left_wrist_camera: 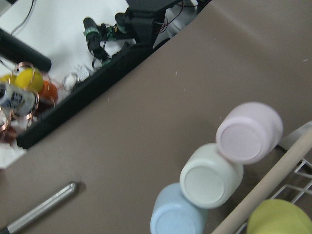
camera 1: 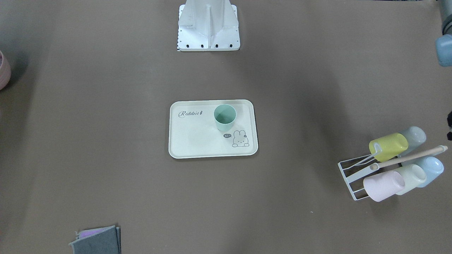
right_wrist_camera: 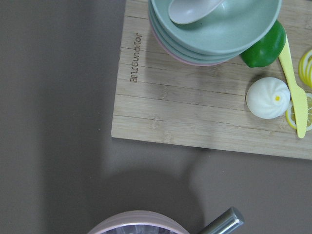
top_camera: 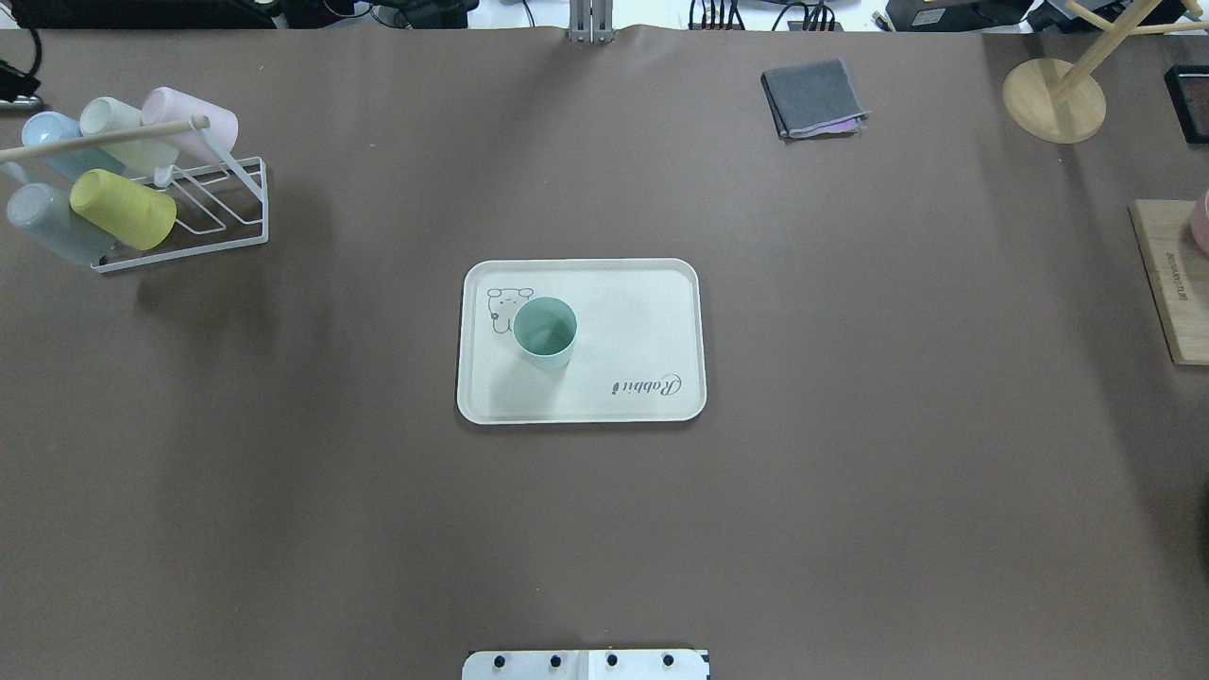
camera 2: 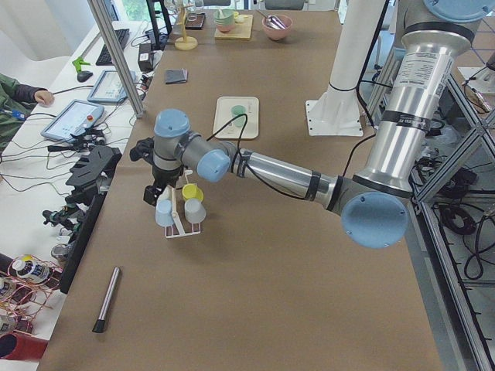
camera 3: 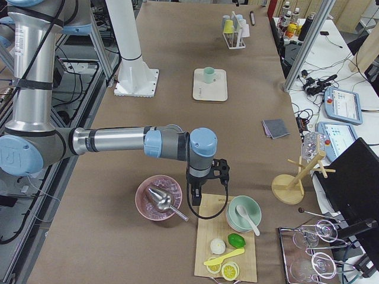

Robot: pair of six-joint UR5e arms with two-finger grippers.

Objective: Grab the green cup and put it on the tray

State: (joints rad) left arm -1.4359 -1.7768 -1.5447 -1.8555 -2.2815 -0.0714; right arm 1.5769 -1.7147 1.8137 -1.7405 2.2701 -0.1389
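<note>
The mint green cup point(camera 1: 225, 118) point(top_camera: 545, 332) stands upright on the cream tray point(camera 1: 197, 141) point(top_camera: 642, 312), beside the bunny drawing, with nothing touching it. It also shows small in the side views as the green cup point(camera 2: 238, 110) point(camera 3: 209, 74). My left gripper point(camera 2: 155, 197) hangs far from it, over the cup rack point(top_camera: 227, 208); it is open. My right gripper point(camera 3: 204, 183) hovers at the other table end between a pink bowl point(camera 3: 159, 198) and a wooden board point(right_wrist_camera: 195, 97); it is open too. Neither wrist view shows fingers.
The rack holds a pink cup point(left_wrist_camera: 248, 132), a whitish-green cup point(left_wrist_camera: 210, 176), two pale blue cups point(left_wrist_camera: 178, 217) and a yellow-green cup point(top_camera: 125, 210). A folded grey cloth point(top_camera: 814, 97) and a wooden stand point(top_camera: 1053, 99) lie at the far edge. Stacked bowls point(right_wrist_camera: 214, 29) sit on the board.
</note>
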